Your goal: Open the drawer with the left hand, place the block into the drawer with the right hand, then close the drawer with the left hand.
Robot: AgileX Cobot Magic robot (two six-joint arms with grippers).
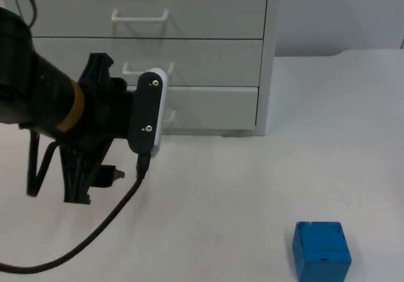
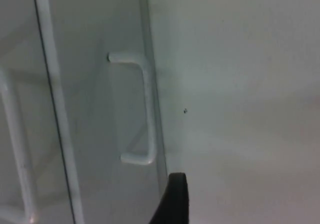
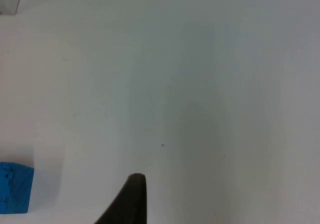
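Note:
A pale grey cabinet [image 1: 189, 36] stands at the back of the table, and all three of its drawers are closed. My left gripper [image 1: 110, 124] hovers just in front of the bottom drawer [image 1: 214, 105] and covers its handle from above. The left wrist view shows that white handle [image 2: 145, 108] close ahead, with a black fingertip [image 2: 172, 199] just short of it and touching nothing. A blue block [image 1: 322, 250] rests on the table at the front right. In the right wrist view the block [image 3: 15, 189] lies off to one side of my right gripper's fingertip [image 3: 130, 199], which hangs over bare table.
White bar handles sit on the top drawer [image 1: 140, 16] and on the middle drawer [image 1: 148, 67]. The cabinet's right edge [image 1: 268, 61] ends mid-table. A grey partition wall [image 1: 341, 11] runs behind the white table top [image 1: 252, 187].

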